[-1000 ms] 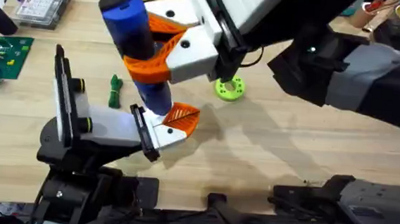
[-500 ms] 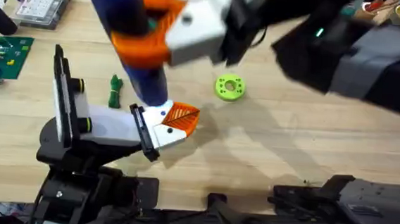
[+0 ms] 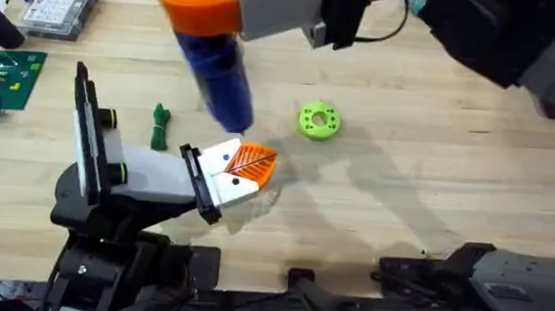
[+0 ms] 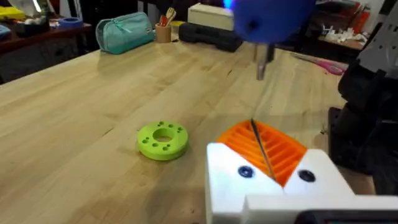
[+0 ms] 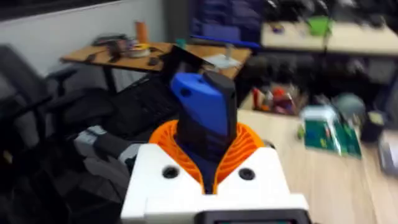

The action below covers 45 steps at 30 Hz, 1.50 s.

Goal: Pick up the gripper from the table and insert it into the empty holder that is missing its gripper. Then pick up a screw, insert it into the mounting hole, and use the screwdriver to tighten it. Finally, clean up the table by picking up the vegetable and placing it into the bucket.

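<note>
Overhead: pale plank table [image 3: 435, 147] (grain visible)

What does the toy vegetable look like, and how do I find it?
Look at the pale wooden table, then at the grey and black robot arm held above it. Just beyond that arm lies the vegetable: small, dark green and knobbly, unlike the lime-green disc, which is round with holes.

Top centre, the right gripper [image 3: 202, 8] clamps the screwdriver [image 3: 216, 78] (tip down) above the left gripper [image 3: 242, 168]; the vegetable [image 3: 159, 126] lies centre-left.
</note>
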### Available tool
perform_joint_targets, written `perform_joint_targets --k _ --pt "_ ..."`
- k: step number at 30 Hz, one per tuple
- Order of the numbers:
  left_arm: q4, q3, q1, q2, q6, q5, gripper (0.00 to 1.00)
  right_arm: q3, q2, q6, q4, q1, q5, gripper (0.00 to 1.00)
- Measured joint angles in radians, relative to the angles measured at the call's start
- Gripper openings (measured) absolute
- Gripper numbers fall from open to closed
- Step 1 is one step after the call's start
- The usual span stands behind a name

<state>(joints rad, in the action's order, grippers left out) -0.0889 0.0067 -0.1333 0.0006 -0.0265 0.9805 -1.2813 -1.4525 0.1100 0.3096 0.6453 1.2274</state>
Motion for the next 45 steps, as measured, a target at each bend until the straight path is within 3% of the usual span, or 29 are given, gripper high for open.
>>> perform_joint_targets --k 4,8,11,24,35,45 --pt "0.0 0.0 0.0 0.0 0.0 0.0 0.016 -0.046 -0.002 -0.151 -0.351 -0.043 -0.117 0.051" --pt "0.0 0.0 0.0 0.0 0.0 0.0 0.016 -0.161 -0.008 -0.363 -0.732 -0.058 -0.347 0.052" --pt "0.0 0.0 0.0 0.0 0.0 0.0 0.016 -0.233 -0.008 -0.489 -0.854 -0.058 -0.522 0.051" --pt "0.0 0.0 0.0 0.0 0.0 0.0 0.016 -0.274 -0.008 -0.729 -1.065 -0.068 -1.042 0.052" --pt "0.0 0.0 0.0 0.0 0.002 -0.001 0.006 -0.266 -0.165 -0.839 -1.128 -0.229 -1.242 0.05" --pt "0.001 0.0 0.0 0.0 0.002 -0.009 0.006 0.047 -0.18 -1.15 -0.912 -0.344 -1.353 0.046"
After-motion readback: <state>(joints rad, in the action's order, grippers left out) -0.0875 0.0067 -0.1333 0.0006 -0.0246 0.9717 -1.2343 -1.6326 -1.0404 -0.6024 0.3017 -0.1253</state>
